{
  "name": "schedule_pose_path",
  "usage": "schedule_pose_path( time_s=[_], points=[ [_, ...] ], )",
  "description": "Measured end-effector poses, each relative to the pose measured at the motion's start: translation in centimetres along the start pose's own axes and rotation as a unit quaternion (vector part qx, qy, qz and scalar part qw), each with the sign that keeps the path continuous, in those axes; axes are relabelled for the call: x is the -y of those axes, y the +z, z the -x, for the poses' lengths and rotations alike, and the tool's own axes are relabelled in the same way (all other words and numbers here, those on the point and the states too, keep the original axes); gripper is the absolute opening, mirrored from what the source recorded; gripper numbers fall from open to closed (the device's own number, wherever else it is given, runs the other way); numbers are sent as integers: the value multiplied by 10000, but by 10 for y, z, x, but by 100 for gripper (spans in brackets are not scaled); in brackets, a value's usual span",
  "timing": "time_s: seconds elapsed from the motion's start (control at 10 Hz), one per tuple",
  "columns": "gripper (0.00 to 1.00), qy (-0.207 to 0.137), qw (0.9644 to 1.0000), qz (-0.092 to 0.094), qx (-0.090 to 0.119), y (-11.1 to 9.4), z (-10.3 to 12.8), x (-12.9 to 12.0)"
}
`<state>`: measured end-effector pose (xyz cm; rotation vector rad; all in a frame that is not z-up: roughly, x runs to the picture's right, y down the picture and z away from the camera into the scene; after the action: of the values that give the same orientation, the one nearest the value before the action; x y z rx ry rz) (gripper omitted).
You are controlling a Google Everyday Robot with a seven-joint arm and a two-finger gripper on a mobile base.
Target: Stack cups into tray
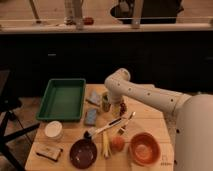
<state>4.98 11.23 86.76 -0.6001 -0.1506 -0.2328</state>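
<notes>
The large green tray [62, 99] sits at the table's back left with nothing visible in it. A small green cup [106, 104] stands upright on the table just right of the tray, with two blue-grey sponges to its left. My gripper [107, 98] hangs straight down from the white arm's bent elbow [118, 82] and is just right of the cup. I cannot tell whether it touches the cup.
Blue-grey sponges [94, 97] [91, 116] lie left of the cup. A white cup [53, 130], a packet [49, 151], a maroon bowl [83, 152], an orange bowl [145, 148], an orange fruit [118, 143] and a long brush [107, 127] lie toward the front.
</notes>
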Motion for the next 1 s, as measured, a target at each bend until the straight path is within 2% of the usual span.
schedule_pose_path(
  time_s=[0.4,0.5,1.0],
  points=[
    [79,-6,9999,-60,116,6,7,0],
    [74,-16,9999,-59,125,7,8,0],
    [24,28,9999,-63,99,8,6,-1]
  ],
)
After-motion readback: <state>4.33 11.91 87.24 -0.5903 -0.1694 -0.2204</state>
